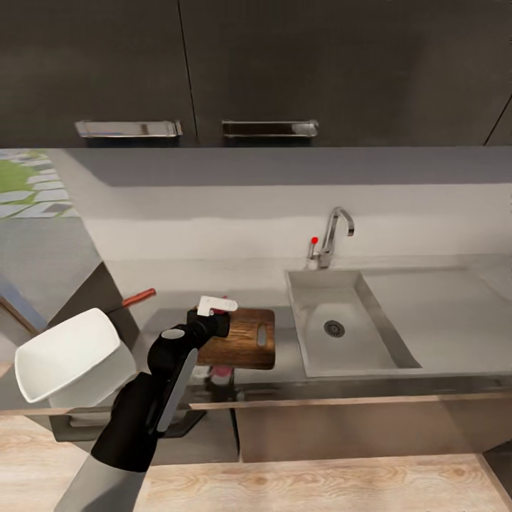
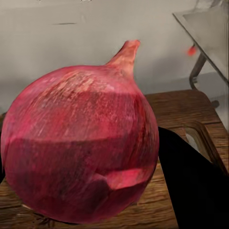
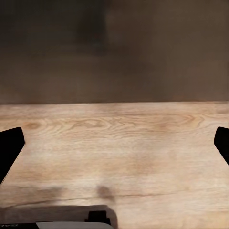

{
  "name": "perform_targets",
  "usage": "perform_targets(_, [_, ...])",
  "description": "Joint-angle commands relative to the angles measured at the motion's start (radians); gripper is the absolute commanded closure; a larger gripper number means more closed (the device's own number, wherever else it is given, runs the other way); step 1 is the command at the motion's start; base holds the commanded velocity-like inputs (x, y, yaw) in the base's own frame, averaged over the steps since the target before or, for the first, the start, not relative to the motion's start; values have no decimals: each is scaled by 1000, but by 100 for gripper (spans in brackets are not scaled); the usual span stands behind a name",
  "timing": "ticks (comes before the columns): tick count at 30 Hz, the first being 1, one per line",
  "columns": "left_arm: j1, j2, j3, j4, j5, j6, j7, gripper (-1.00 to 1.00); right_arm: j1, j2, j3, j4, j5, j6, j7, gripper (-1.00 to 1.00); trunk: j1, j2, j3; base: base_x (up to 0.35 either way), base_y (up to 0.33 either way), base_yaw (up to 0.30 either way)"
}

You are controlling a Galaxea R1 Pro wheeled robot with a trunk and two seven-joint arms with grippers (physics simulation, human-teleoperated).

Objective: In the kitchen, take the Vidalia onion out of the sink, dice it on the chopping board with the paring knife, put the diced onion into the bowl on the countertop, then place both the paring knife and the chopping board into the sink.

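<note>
The Vidalia onion (image 2: 81,148), dark pink with a pointed stem, sits between the fingers (image 2: 191,181) of my left gripper (image 1: 213,321), which is shut on it. It hangs at the left end of the dark wooden chopping board (image 1: 245,338), very close to the wood; contact cannot be told. The arm covers most of the onion in the head view. The paring knife (image 1: 135,299) lies on the countertop (image 1: 178,281) left of the board, behind the white bowl (image 1: 67,355). The grey sink (image 1: 299,284) lies right of the board. My right gripper (image 3: 114,143) hangs open over the wooden floor.
A chrome tap (image 1: 334,238) with a red knob stands behind the basin, and a flat drainboard (image 1: 434,313) stretches right of it. Dark upper cabinets (image 1: 256,71) hang above the counter. The bowl sits at the counter's left end.
</note>
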Motion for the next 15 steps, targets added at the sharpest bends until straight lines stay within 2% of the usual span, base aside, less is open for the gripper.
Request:
perform_targets(1, [-1,0,-7,-1,4,5,8,100,-1,0,-5,0,11,-3,-5,-100,1,-2,-2,24,33,-90])
perform_targets(8, [-1,4,-19,11,4,6,7,100,-1,0,-5,0,11,-3,-4,-100,1,-2,3,6,9,-138])
perform_targets(15, [0,5,-19,21,5,6,7,100,-1,1,-4,0,11,-4,-3,-100,1,-2,3,0,0,-18])
